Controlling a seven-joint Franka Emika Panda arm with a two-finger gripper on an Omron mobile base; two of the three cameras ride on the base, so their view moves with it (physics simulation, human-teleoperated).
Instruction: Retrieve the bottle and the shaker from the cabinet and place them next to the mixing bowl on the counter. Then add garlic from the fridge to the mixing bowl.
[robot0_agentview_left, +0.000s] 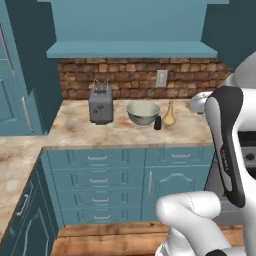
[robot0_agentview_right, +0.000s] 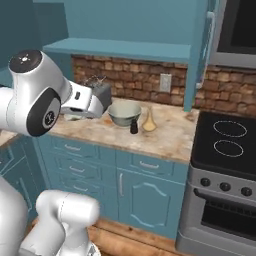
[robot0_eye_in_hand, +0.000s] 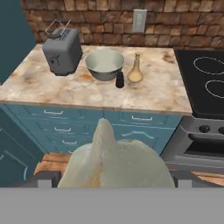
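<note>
Garlic (robot0_eye_in_hand: 116, 159), a big pale bulb with a pointed top, fills the lower middle of the hand view and sits between the spread fingers of the claw (robot0_eye_in_hand: 116, 177). The grey band below hides most of each finger; only dark corners of them peep out at the bulb's left and right. The claw stands wide, closed around the bulb, which hangs in the air in front of the teal drawers, well short of the worktop (robot0_eye_in_hand: 87, 94).

On that worktop the mixing bowl (robot0_eye_in_hand: 104, 64) stands near the brick wall, with the grey toaster (robot0_eye_in_hand: 62, 51) to its left in the hand view. The shaker (robot0_eye_in_hand: 120, 80) stands upright just in front of the bowl's right side, and the bottle (robot0_eye_in_hand: 135, 70) stands upright just to the right of it, close to the bowl. Whether either touches the bowl is too fine to tell. The bowl's inside looks plain and pale.

From the left base view the cabinet (robot0_agentview_left: 130, 49) hangs above, its top cut off by the frame. The black stove (robot0_eye_in_hand: 210, 83) is cropped at the right edge.
</note>
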